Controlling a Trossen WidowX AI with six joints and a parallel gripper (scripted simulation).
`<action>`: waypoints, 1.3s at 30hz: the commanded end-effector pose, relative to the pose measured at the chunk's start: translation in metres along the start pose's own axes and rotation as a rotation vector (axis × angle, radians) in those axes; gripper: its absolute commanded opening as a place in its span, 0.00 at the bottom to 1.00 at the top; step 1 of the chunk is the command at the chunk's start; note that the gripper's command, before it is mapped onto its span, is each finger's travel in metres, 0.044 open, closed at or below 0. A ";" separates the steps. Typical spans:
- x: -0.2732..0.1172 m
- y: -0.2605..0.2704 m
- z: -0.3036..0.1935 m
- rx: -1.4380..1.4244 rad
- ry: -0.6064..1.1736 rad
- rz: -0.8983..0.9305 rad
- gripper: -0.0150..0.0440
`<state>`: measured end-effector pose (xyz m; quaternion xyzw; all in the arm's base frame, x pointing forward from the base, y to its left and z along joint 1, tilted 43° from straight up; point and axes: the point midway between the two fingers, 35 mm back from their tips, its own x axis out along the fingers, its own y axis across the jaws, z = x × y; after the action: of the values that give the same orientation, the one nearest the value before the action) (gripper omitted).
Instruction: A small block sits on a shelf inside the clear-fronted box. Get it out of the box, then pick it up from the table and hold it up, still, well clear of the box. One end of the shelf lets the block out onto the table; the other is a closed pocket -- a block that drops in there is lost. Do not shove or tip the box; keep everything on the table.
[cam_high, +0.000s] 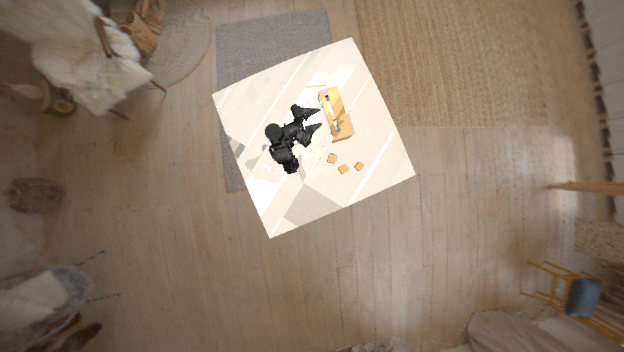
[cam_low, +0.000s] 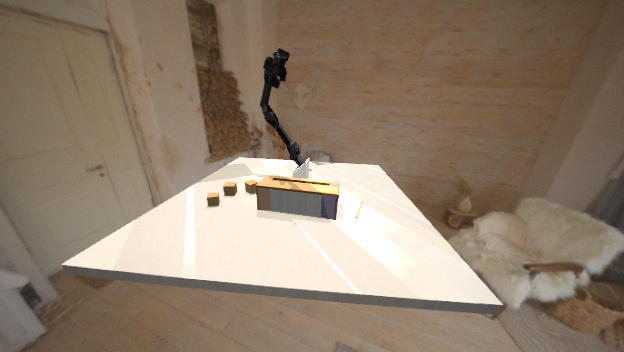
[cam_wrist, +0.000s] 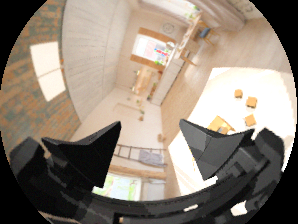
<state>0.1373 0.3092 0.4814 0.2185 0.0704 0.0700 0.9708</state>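
The long orange-topped box (cam_high: 342, 111) (cam_low: 296, 200) stands on the table (cam_high: 310, 200) (cam_low: 235, 250) (cam_wrist: 272, 90). Its top has a long slot, and one end is marked purple. Part of the box (cam_wrist: 218, 123) shows behind a finger in the wrist view. I cannot make out the small block or the shelf in any view. My gripper (cam_high: 320, 117) (cam_low: 281, 52) (cam_wrist: 150, 123) is open with nothing between its fingers. It is raised high above the table, fingers pointing roughly level towards the room, and touches nothing.
Three loose orange cubes (cam_high: 332, 158) (cam_low: 230, 188) (cam_wrist: 251, 102) lie beyond the box end opposite the purple one. A thin yellow stick (cam_high: 316, 86) (cam_low: 359, 209) lies near the purple end. A pale wedge shape (cam_low: 302, 170) shows behind the box.
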 end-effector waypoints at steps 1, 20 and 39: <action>0.001 0.000 -0.001 0.000 0.002 -0.001 0.93; 0.118 -0.048 -0.166 0.040 0.229 -0.346 0.93; 0.196 -0.287 -0.311 0.215 0.191 -1.279 0.93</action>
<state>0.3086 0.2483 0.0957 0.2234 0.2861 -0.4246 0.8294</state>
